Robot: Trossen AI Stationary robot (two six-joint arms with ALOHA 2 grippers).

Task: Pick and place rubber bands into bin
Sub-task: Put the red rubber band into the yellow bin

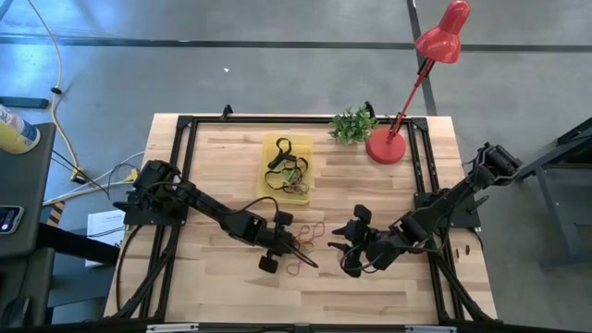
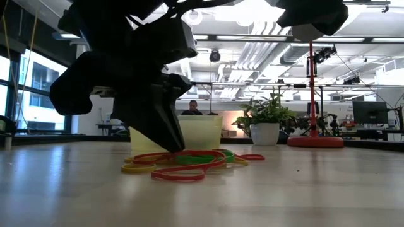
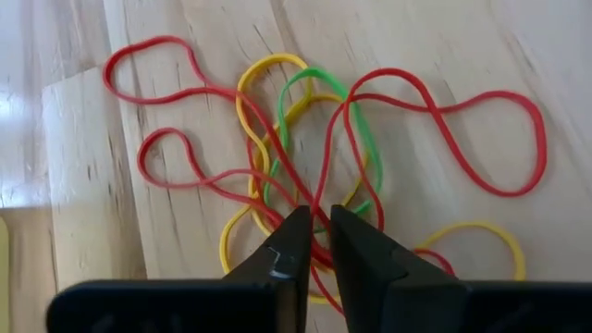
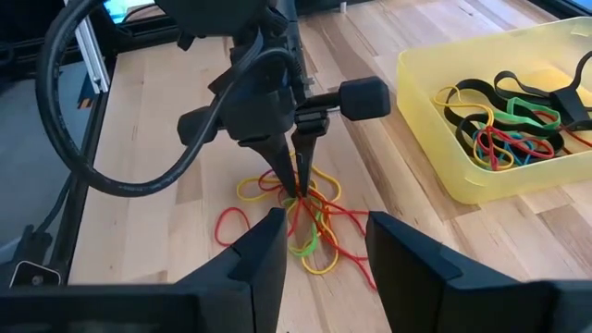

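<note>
While tangled on table, rubber bands lie under left gripper; fingers narrowed onto strands.

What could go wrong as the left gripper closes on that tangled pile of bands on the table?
1. The left gripper stands with its tips nearly together in a tangle of rubber bands; red, yellow and green loops interlock, so a lift may drag several, and some could drop short of the bin.
2. The fingertips touch the table, so they may scrape the wood or miss a thin loop.
</note>
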